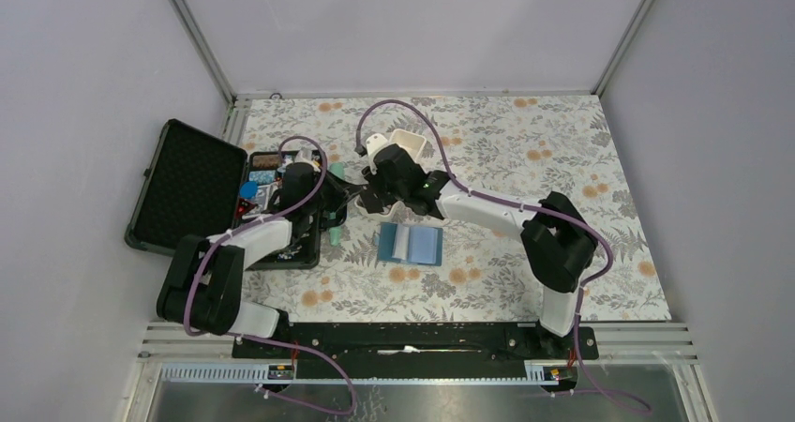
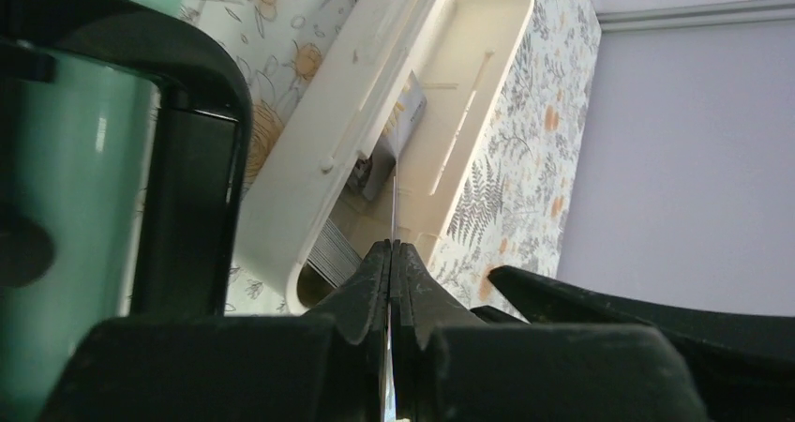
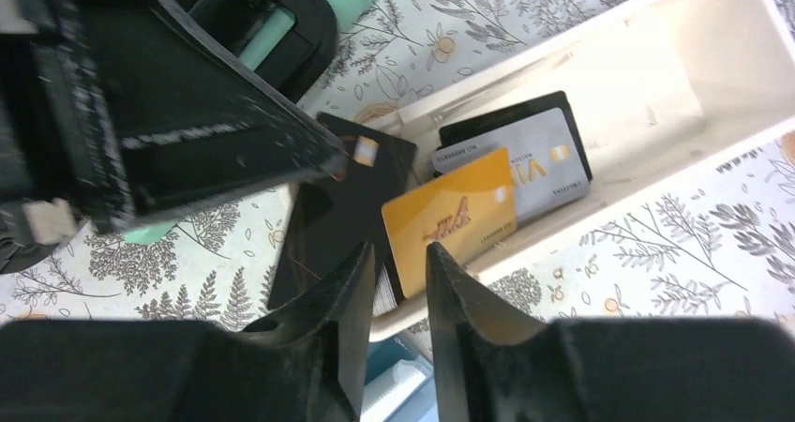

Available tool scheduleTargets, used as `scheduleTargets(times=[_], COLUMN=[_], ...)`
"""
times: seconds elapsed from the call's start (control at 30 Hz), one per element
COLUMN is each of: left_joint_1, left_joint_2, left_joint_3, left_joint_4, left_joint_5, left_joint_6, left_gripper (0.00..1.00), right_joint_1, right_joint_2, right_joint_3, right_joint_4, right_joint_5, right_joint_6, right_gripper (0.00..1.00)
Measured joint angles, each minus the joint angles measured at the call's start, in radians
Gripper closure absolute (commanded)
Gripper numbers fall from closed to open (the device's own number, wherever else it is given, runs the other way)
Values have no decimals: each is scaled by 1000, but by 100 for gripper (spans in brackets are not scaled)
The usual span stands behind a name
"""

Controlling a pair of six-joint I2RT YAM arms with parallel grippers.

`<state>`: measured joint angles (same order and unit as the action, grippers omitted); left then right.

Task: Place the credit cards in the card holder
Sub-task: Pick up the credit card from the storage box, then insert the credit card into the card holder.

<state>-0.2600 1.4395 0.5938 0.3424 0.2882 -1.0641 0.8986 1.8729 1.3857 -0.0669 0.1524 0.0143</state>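
My left gripper (image 2: pixel 394 248) is shut on a dark credit card (image 3: pixel 336 211), which the left wrist view shows edge-on as a thin line (image 2: pixel 396 192). The card hangs tilted over the near end of the white tray (image 3: pixel 656 75). My right gripper (image 3: pixel 400 264) is open just below that card's lower edge, with nothing between its fingers. A golden-orange credit card (image 3: pixel 450 220) leans in the tray on a silver card (image 3: pixel 530 155) and another dark one. The teal-blue card holder (image 1: pixel 411 244) lies open on the floral cloth, below the right gripper (image 1: pixel 368 200) and partly seen under it (image 3: pixel 394 358).
A stack of more cards stands on edge in the tray's near end (image 2: pixel 328 253). An open black foam-lined case (image 1: pixel 187 183) with small colourful items (image 1: pixel 262 173) sits at the left. A mint-green object (image 2: pixel 56 159) is close beside the left gripper (image 1: pixel 347 194).
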Motion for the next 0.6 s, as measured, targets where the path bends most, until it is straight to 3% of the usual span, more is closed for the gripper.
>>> scheduleTargets(times=[0.27, 0.6], left_joint_1=[18, 34], left_joint_2=[-207, -454], left_joint_3=[0, -32], left_joint_4=[-188, -299], left_joint_5=[-119, -134], left_joint_6=[138, 279], left_gripper=[100, 100], right_joint_1=[-9, -85], right_joint_2=[-101, -292], right_joint_3=[-57, -214], right_joint_4=[-18, -15], right_joint_5=[46, -20], right_joint_6=[66, 146], right_gripper=[34, 22])
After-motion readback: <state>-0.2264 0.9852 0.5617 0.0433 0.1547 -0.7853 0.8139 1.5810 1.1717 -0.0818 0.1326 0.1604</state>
